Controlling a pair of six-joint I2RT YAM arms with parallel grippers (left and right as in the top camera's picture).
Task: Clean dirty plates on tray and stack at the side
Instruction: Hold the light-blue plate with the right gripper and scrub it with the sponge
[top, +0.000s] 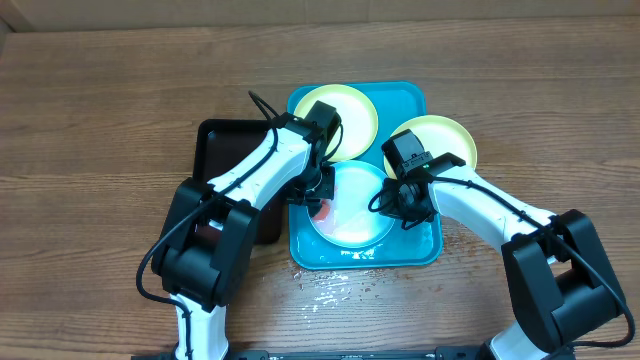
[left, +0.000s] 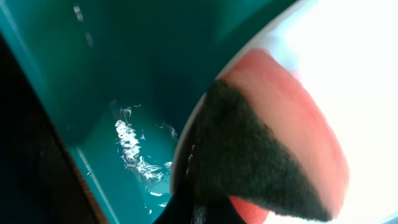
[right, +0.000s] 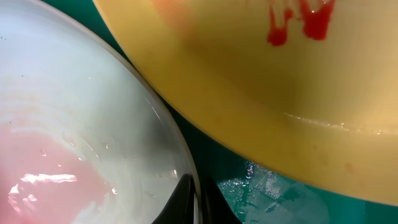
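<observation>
left gripper (top: 316, 190) clamped on sponge (left: 267, 149) atop plate (top: 355, 218) | right gripper (top: 402, 205) closed, seemingly on its rim

Two plates (top: 352, 218) in the tray (top: 412, 95), third plate (top: 452, 138) over its right rim, smaller tray (top: 218, 140) just left

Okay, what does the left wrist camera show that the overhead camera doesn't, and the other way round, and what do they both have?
Only the left wrist view: a dark scrubbing pad against the red-orange foam, seen close up.
Only the overhead view: the left arm and right arm, the rear plate and right plate, the dark tray to the left, and a wet patch on the table in front.
Both: the turquoise tray and the front plate.
</observation>
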